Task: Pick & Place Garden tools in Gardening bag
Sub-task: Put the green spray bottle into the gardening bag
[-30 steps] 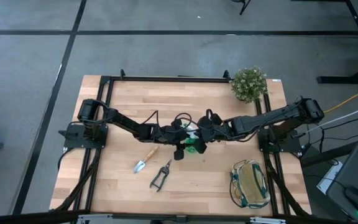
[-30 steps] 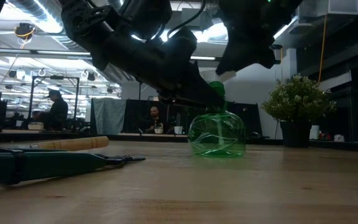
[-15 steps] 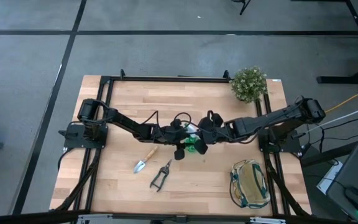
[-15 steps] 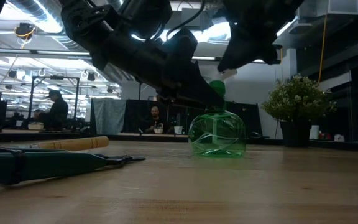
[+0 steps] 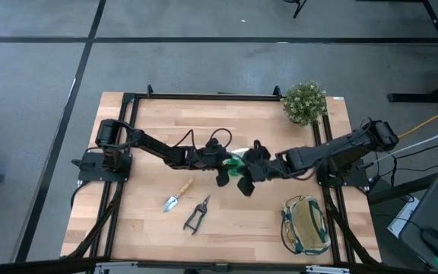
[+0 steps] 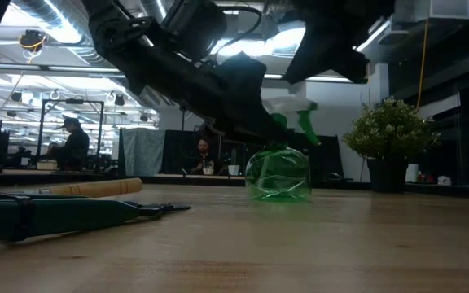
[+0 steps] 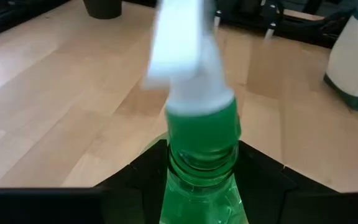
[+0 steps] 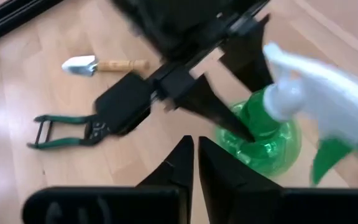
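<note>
Presently, the left claw (image 7: 197,171) is closed around the neck of the green translucent spray bottle with white nozzle (image 6: 279,167), fingers (image 7: 138,174) pressed either side just under the collar. The bottle sits near the middle of the pale wooden surface (image 5: 257,217); in the low view its base looks at or just off the wood, cannot tell which.

The right claw (image 8: 194,162) hangs close beside the bottle, fingers nearly together and holding nothing.

- Wooden-handled metal trowel (image 5: 176,195) and green-handled pruning shears (image 5: 197,214) lie side by side toward the front edge, left of centre, untouched.
- Beige oval fabric gardening bag with dark green trim (image 5: 306,224) sits at the front right corner, well apart from the bottle.
- Bushy potted plant (image 5: 304,102) at the back right corner.

Risks, as judged:
- A neck grip leaves the round body free to swing or rotate, so the bottle could slip or tilt on the way to the bag.
- Both arms crowd the same spot mid-surface; the right claw could knock the nozzle or the left arm.
- The bag is soft; a low approach could catch its rim or handles and fold it shut.
</note>
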Available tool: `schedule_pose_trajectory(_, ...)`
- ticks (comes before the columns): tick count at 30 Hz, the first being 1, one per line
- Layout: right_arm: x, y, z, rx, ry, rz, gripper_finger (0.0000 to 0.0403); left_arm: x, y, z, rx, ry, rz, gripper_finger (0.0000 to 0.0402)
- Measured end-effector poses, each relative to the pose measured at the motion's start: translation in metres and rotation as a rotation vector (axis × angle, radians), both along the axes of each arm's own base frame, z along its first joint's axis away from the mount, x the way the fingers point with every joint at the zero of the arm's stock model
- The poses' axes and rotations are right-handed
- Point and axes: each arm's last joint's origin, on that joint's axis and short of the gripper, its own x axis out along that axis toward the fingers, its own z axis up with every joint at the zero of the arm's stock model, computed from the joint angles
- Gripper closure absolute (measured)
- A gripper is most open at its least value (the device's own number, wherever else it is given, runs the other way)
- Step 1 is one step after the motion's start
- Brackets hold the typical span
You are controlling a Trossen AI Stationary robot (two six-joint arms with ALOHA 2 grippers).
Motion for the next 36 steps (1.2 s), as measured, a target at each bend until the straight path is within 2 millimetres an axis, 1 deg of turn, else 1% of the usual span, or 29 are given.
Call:
schedule_pose_trajectory(8,0.0,-0.001,0.0,-0.022,0.001,-0.016,0.0379,-0.001,-0.002,0.002,0.019,0.007,-0.03,0.0246)
schedule_pose_trajectory(10,-0.003,-0.001,0.001,-0.031,0.017,-0.007,0.0379,-0.001,-0.002,0.002,0.017,0.007,-0.031,0.0244)
schedule_pose_trajectory(12,-0.012,-0.004,0.003,-0.053,0.065,-0.008,0.0379,-0.001,-0.002,0.001,0.016,0.015,-0.031,0.0242)
schedule_pose_trajectory(17,-0.042,-0.018,0.017,-0.162,0.158,-0.103,0.0378,-0.002,-0.003,0.0,0.012,0.033,-0.052,0.0244)
schedule_pose_trajectory(19,-0.049,-0.022,0.02,-0.184,0.185,-0.11,0.0378,-0.002,-0.005,0.0,0.011,0.033,-0.058,0.0246)
schedule_pose_trajectory(21,-0.049,-0.025,0.016,-0.206,0.196,-0.091,0.0378,-0.002,-0.006,0.0,0.01,0.033,-0.063,0.0245)
schedule_pose_trajectory(23,-0.045,-0.026,0.009,-0.199,0.166,-0.031,0.0378,-0.002,-0.006,0.0,0.012,0.034,-0.072,0.0242)
schedule_pose_trajectory(27,-0.032,-0.023,-0.011,-0.092,0.001,0.159,0.0378,-0.002,-0.006,0.0,0.016,0.036,-0.084,0.0242)
schedule_pose_trajectory(30,-0.032,-0.026,-0.024,-0.085,-0.066,0.153,0.0378,-0.002,-0.006,0.0,0.013,0.036,-0.094,0.0245)
schedule_pose_trajectory(33,-0.035,-0.03,-0.033,-0.12,-0.054,0.114,0.0378,-0.002,-0.007,0.0,0.011,0.036,-0.1,0.0244)
schedule_pose_trajectory(36,-0.038,-0.035,-0.042,-0.107,-0.036,0.138,0.0377,-0.002,-0.008,0.0,0.01,0.036,-0.104,0.024)
